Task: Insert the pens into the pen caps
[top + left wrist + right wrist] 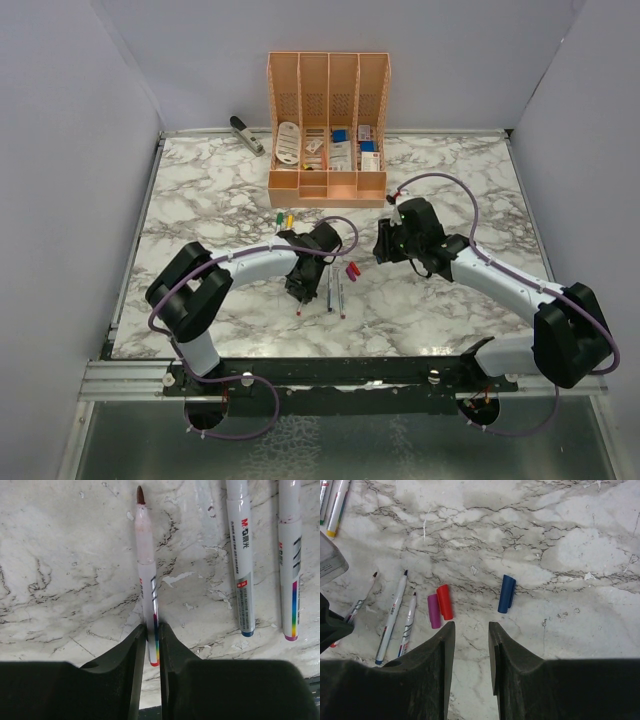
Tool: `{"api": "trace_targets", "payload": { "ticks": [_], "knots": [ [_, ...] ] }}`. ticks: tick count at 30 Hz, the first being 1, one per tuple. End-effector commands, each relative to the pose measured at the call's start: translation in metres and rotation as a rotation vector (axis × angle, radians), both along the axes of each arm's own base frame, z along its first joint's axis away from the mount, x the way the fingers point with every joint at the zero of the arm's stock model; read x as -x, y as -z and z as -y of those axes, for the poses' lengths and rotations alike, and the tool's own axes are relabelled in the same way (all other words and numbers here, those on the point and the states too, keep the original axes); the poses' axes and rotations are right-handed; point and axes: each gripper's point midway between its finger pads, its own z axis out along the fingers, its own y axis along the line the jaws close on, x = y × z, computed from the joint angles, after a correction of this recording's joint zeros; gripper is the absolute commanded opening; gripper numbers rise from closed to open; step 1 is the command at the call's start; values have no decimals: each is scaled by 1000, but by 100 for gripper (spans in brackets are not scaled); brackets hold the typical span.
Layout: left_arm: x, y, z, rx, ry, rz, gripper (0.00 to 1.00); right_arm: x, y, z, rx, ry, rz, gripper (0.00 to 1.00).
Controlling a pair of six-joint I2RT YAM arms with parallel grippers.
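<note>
pinching the tail end of a red-tipped pen [145, 555], the left jaws hold it low over the marble desk [60, 555], beside a blue-ended pen [240, 555] and a purple-ended pen [290, 555], roughly midway between the side edges and closer to the near edge. the right jaws stand spread and empty just short of the red cap [445, 602] and purple cap [434, 611], which lie touching, with the blue cap [507, 594] a little apart.

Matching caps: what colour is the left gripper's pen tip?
Dark red pen tip; best in left wrist view.
</note>
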Motion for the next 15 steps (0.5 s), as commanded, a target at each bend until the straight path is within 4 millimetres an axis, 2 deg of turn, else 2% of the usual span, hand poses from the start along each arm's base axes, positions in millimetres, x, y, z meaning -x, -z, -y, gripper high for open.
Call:
{"api": "trace_targets", "payload": {
  "ticks": [1, 3, 10, 15],
  "knots": [
    [5, 39, -9, -64, 6, -37, 12, 8, 2, -6, -5, -74, -9, 33],
    [4, 40, -9, -64, 5, -35, 0, 11, 4, -8, -5, -103, -20, 33],
    [-2, 35, -9, -51, 1, -1, 0, 25, 17, -16, -21, -181, -65, 33],
    [-19, 10, -2, 3, 7, 102, 0, 23, 22, -18, -25, -186, -68, 33]
  ]
}}
